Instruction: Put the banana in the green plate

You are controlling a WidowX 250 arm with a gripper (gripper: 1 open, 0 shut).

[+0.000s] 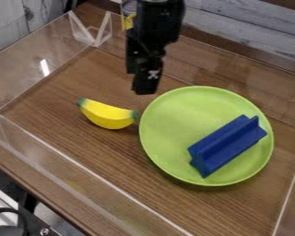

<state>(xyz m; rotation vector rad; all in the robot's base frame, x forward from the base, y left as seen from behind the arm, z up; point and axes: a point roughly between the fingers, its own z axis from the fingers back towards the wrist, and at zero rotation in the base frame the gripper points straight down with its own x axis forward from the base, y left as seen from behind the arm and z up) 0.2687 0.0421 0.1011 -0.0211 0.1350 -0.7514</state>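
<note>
From where I stood, the banana [108, 114] lay on the wooden bench [66, 109], below and to the left of the gripper [144, 81], just beside the plate's rim. The gripper hung with its fingers spread, holding nothing. Below it and to the right sat the green plate [175, 129], with a blue block [227, 146] resting on its right side.

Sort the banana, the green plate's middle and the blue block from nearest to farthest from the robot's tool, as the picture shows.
1. Banana: nearest the tool, left in view.
2. Middle of the green plate: right of the banana.
3. Blue block: farthest, on the plate's right side.
</note>
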